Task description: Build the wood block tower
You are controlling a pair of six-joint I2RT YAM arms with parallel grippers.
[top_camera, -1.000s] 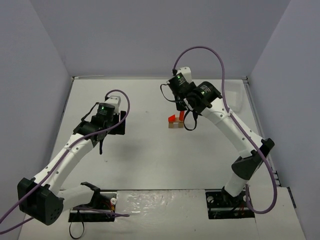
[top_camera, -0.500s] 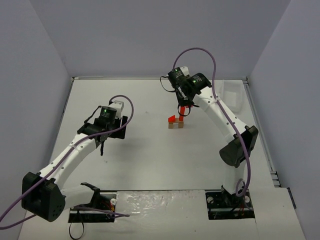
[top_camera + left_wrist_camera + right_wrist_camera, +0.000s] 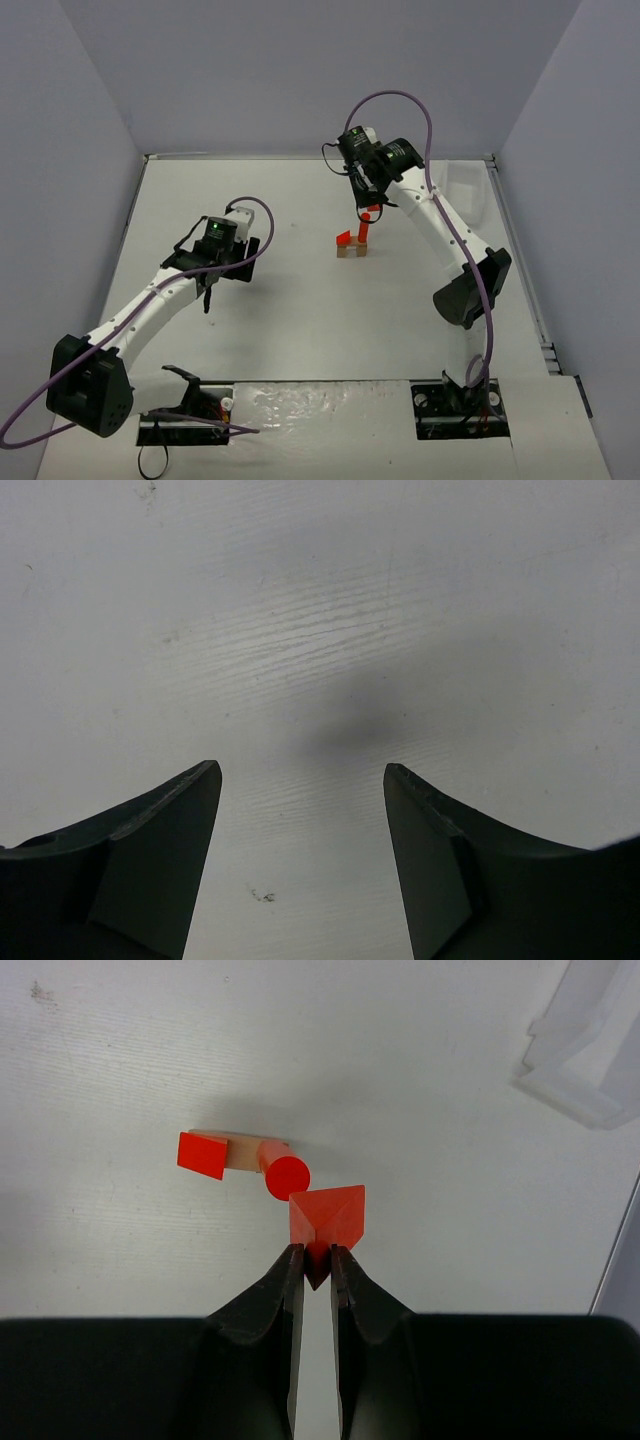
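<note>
The wood block tower was partly built. A tan rectangular wooden block [image 3: 240, 1148] lay just beyond the middle of the white worktop [image 3: 300, 320], with a red-orange wedge [image 3: 203, 1154] at one end and an upright red-orange cylinder [image 3: 285, 1174] at the other. The right gripper [image 3: 316, 1252] was clamped on a second red-orange wedge [image 3: 330, 1218] close by the cylinder, apparently not yet placed. The left gripper [image 3: 300, 772] hung toward the left edge, fingers apart and empty. Room lay open all round; only a white plastic tray [image 3: 585, 1050] sat near the far right corner.

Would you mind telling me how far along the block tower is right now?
Done: a tan block carries a red wedge and an upright red cylinder. In hand: the right fingers pinch a red triangular block near the cylinder. Left: setting it down and releasing; the left fingers stand open, empty, over the table.
</note>
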